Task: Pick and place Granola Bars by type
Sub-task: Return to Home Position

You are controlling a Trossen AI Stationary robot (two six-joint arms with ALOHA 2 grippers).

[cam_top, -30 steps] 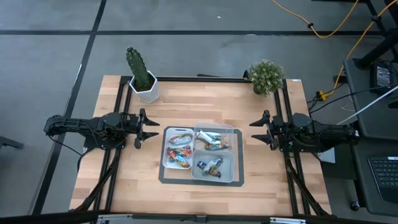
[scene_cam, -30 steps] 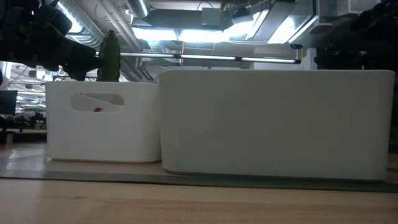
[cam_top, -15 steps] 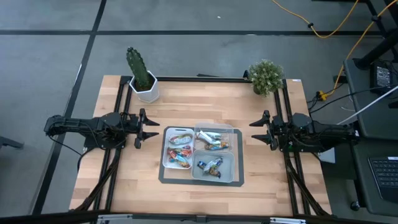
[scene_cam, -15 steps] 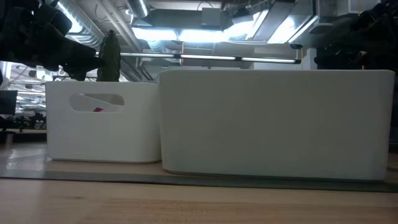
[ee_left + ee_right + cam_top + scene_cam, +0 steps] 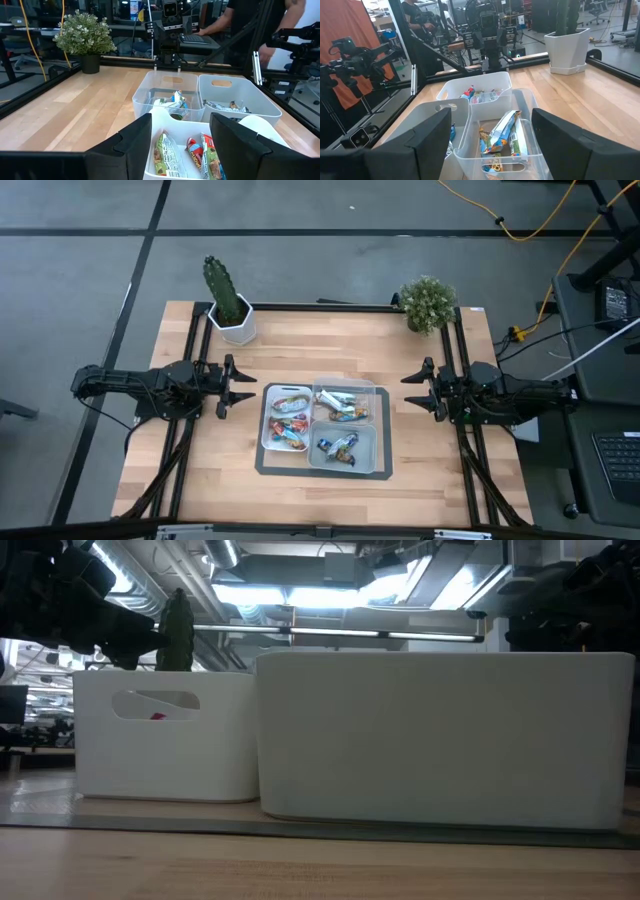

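Note:
Foil-wrapped granola bars lie sorted in a three-bin tray (image 5: 268, 463) at the table's middle. Brown, red and orange bars (image 5: 287, 427) fill the white left bin. Silver-blue bars (image 5: 342, 406) lie in the clear far-right bin, and blue bars (image 5: 338, 447) in the near-right bin. My left gripper (image 5: 250, 387) hovers open just left of the tray, pointing at it; its wrist view shows the gripper (image 5: 181, 120) above the brown and red bars (image 5: 192, 155). My right gripper (image 5: 406, 390) hovers open just right of the tray; its wrist view shows the gripper (image 5: 491, 117) before the silver-blue bars (image 5: 501, 132).
A cactus in a white pot (image 5: 228, 305) stands at the far left corner, and a small green plant (image 5: 427, 302) at the far right. The low view shows the white bin walls (image 5: 440, 735). A person (image 5: 260, 25) is in the room beyond the table.

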